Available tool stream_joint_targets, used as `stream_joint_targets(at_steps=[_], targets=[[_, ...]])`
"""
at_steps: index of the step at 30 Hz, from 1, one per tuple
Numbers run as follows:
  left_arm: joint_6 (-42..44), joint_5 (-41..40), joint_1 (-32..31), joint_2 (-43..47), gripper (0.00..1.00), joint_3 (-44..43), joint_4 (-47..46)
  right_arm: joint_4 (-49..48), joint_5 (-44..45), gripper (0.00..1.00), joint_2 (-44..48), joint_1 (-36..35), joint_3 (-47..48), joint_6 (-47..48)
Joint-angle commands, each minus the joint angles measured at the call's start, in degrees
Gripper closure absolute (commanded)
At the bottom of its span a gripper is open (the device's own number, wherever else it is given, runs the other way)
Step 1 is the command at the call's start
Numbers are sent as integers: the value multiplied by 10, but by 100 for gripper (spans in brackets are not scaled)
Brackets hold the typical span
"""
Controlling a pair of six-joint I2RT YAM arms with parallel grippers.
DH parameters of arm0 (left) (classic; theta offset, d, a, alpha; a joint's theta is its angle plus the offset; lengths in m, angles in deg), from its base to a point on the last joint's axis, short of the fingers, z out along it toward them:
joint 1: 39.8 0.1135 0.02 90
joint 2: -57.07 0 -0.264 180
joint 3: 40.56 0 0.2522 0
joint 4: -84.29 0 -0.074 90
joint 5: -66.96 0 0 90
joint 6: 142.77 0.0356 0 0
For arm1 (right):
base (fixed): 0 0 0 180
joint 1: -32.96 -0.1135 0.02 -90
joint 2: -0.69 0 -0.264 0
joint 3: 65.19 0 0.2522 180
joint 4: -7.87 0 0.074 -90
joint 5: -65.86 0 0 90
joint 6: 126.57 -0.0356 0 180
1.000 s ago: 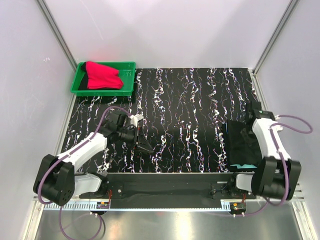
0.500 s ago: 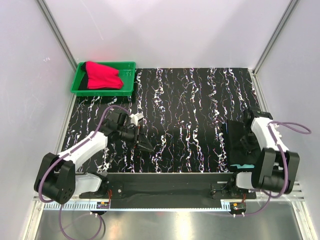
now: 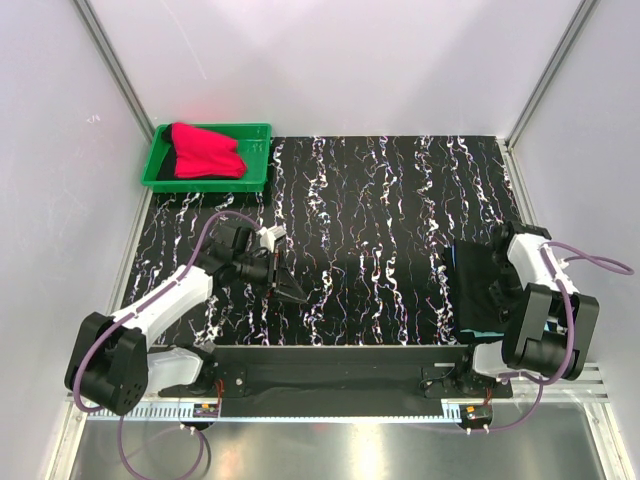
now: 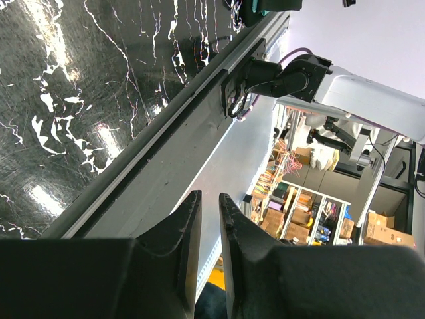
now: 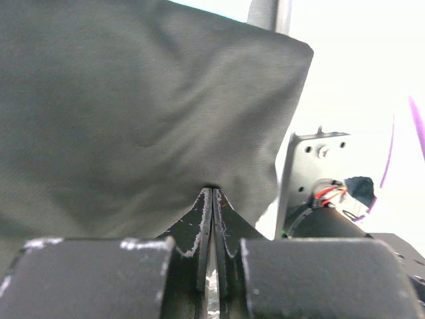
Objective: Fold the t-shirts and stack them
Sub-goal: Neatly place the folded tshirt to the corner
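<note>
The right arm has drawn back toward its base since a second ago, its wrist now lower over the near right corner. The left arm has barely shifted.

The marbled black table fills most of the floor. On its near right corner lies the black shirt, folded into a rough rectangle, smooth and matte, and partly covered by the right arm. Under it sits the turquoise shirt, hidden except for a thin strip at the near edge. The red shirt lies bunched and unfolded in the green tray at the far left corner. A dark strip shows beneath its left side, and I cannot tell what that is.

The right gripper is hard to pick out from above, dark against dark cloth. Its wrist view shows the fingers pressed together with the tips right at the black cloth; whether a fold is caught between them I cannot tell. The left gripper hangs over the table's near left part, its fingers a narrow gap apart with nothing between them.
</note>
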Motion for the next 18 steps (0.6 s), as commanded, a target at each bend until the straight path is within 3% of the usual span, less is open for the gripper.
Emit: stream_joint_targets(at_steps=[1,18], targets=[[-5,14,3,7,79,-6,-15,42,45,92,10,11,19,-25],[-4,15,3,14,79,10,-16,65,38,92,-110,15,35,-19]])
